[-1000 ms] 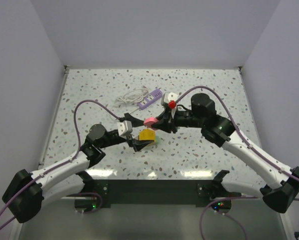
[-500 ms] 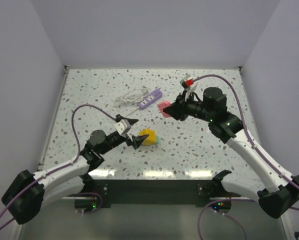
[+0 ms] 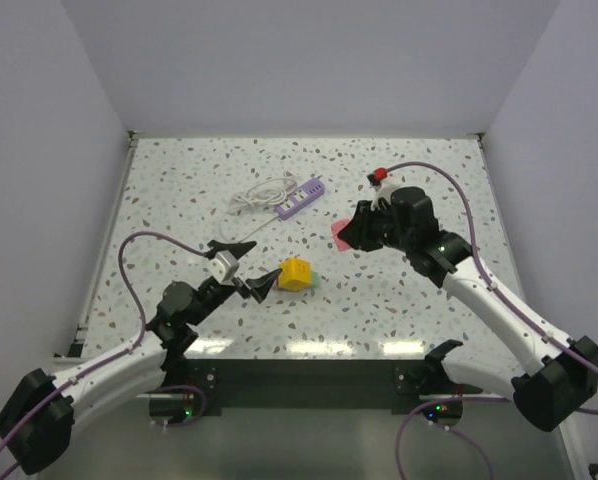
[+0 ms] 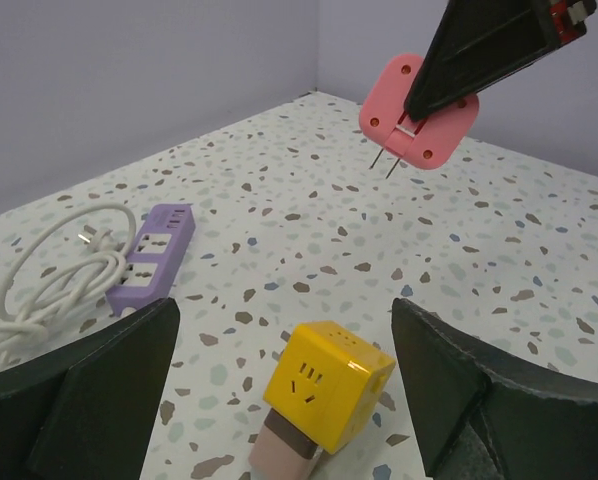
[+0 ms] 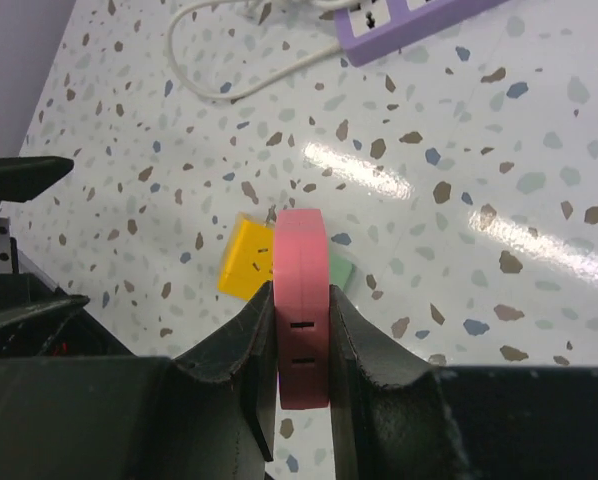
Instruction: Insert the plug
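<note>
Speckled table, pale walls. Right gripper pinches the pink plug in the air, prongs angled down. Purple power strip lies left and farther back, long axis diagonal. Yellow socket cube sits left and nearer, just ahead of the left gripper, spread wide and empty. Target socket unclear.

Speckled terrazzo tabletop — plain pale-lilac walls
</note>
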Motion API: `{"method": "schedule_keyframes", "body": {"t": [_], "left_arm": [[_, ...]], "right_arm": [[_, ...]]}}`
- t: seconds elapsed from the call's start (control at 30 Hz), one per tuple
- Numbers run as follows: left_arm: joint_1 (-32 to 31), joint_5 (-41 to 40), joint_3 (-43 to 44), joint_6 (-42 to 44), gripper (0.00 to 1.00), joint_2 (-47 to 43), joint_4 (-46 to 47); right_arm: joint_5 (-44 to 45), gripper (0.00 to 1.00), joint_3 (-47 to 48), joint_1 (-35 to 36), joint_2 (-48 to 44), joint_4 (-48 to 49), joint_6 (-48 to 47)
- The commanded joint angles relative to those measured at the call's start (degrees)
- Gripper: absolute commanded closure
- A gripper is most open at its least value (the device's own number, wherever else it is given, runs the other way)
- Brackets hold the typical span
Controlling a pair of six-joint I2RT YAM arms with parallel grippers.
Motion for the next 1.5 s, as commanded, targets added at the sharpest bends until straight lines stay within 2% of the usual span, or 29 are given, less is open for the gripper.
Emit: {"method": "schedule_keyframes", "body": {"t": [0.0, 0.13, 0.27, 0.5, 1.13, 1.47], "left_arm": [[-0.4, 4.3, -1.8, 0.3, 0.07, 0.6, 5.4], [-1.3, 5.6, -2.4, 2.3, 0.07, 3.7, 7.2], [-2.0, 6.3, -4.4, 3.6, 0.06, 6.7, 12.7], [-2.2, 9.0, -2.7, 6.8, 0.05, 12.7, 14.3], [-3.7, 4.4, 4.7, 7.7, 0.06, 23.8, 7.5], [-4.2, 3.4, 8.6, 7.9, 0.07, 29.1, 3.7]], "right_arm": [[-2.1, 1.0, -0.2, -0.4, 3.2, 1.4, 3.9], [-5.7, 1.0, -0.5, -0.4, 6.5, 4.4, 7.5], [-4.7, 1.0, -3.2, -0.4, 8.2, 8.3, 12.5], [-5.7, 1.0, -7.3, -0.4, 8.9, 14.5, 19.6], [-1.5, 1.0, -13.9, 4.3, 10.0, 22.7, 26.6], [2.0, 1.0, -15.3, 6.5, 8.5, 22.4, 27.2]]}}
